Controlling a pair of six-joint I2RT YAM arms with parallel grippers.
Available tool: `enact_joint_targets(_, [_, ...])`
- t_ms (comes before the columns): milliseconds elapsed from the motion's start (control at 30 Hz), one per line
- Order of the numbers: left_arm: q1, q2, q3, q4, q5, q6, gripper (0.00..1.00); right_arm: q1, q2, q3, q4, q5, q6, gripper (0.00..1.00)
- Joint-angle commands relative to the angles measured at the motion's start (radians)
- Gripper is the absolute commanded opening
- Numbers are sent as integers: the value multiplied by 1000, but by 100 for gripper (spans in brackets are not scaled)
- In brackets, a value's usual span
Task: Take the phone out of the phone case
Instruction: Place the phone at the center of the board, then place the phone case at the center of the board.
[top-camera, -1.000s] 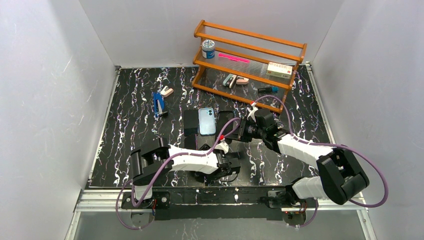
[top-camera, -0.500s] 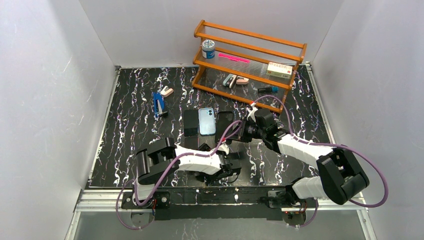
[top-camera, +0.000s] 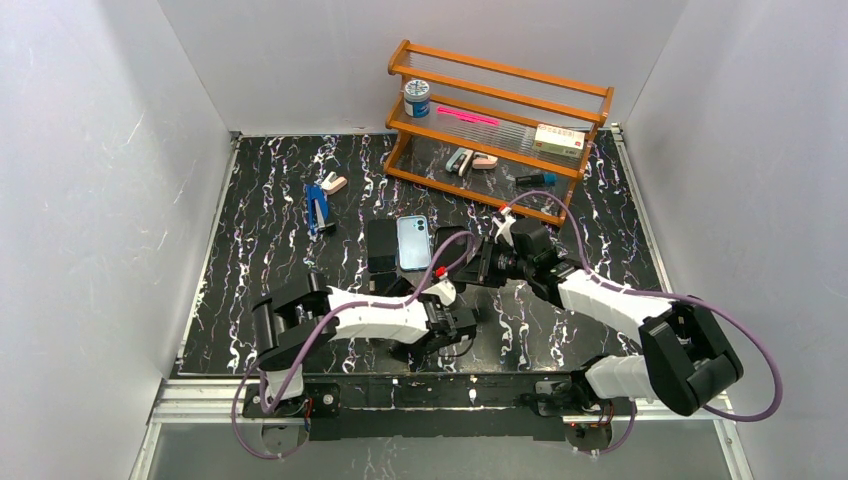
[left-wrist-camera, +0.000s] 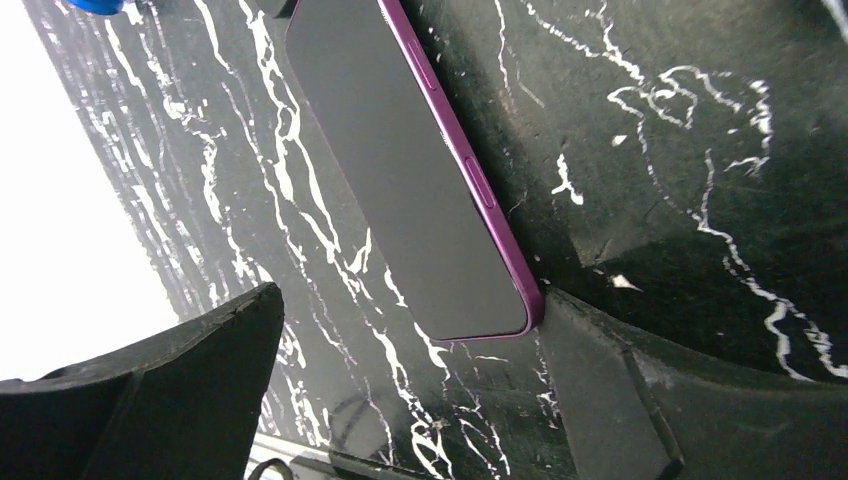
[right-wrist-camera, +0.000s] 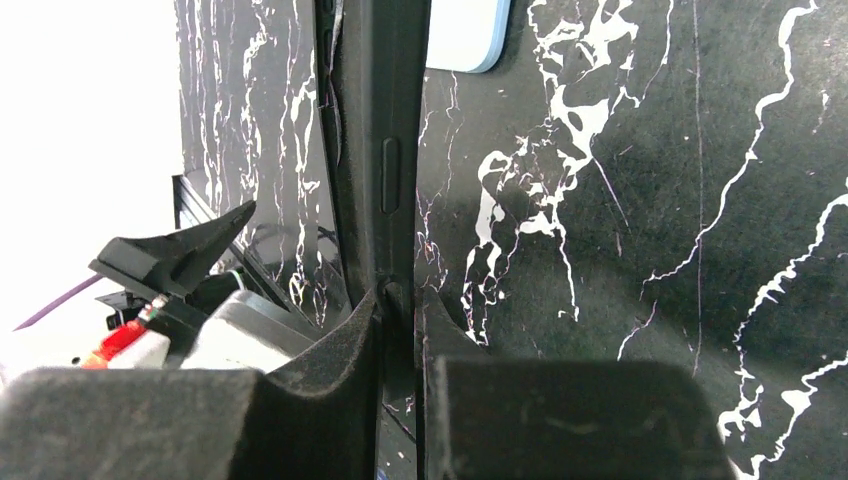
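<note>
Black phone case (right-wrist-camera: 385, 150), seen edge-on in R wrist view w/ side-button bump showing, thin rim nipped tight in the right gripper (right-wrist-camera: 398, 300). From above it sits just R of a light-blue phone (top-camera: 413, 243). Can't tell from any view whether anything is inside it.

Nearby, purple-rimmed phone (left-wrist-camera: 400, 170): flat on the surface, dark screen up, no case on it that I can see. The left gripper (left-wrist-camera: 410, 325) is spread wide astride its near end, grasping nothing. One finger (left-wrist-camera: 600, 380) touches the phone's corner, the other is apart from it. From above this phone is prob. hidden under the L arm.

Judgement: if the purple one is the task's phone, it's out already and the job is approx. done; what's left is parting the two cleanly. To do that well:
- R: pinch on rim only, lift case w/o dragging it across the light-blue handset.
- L: brace phone by its edges, not the screen, or back off straight so the finger doesn't skate the corner.

Surface: black marble-look table top (top-camera: 270, 260), white veins. Also on it: black slab (top-camera: 381, 245) just beside the light-blue phone on its L, blue stapler (top-camera: 318, 210) further back-left. Wooden rack (top-camera: 500, 110) at back w/ tin (top-camera: 416, 98), pink pen (top-camera: 467, 116), small box (top-camera: 558, 140). White walls (top-camera: 100, 200) on three sides.
</note>
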Motion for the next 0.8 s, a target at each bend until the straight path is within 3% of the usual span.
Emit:
enact_joint_targets(0, [18,-66,-34,129,105,10,98,-1,-51,3,-23,-29,-39,1])
enact_joint_targets(433, [124,-243,-119,232,255,63,98,21,-32,-40,-16,-145,-55,1])
enact_joint_targets(767, [455,-567,-188,302,520,131,98,59,82,-36,22,-193,-58,1])
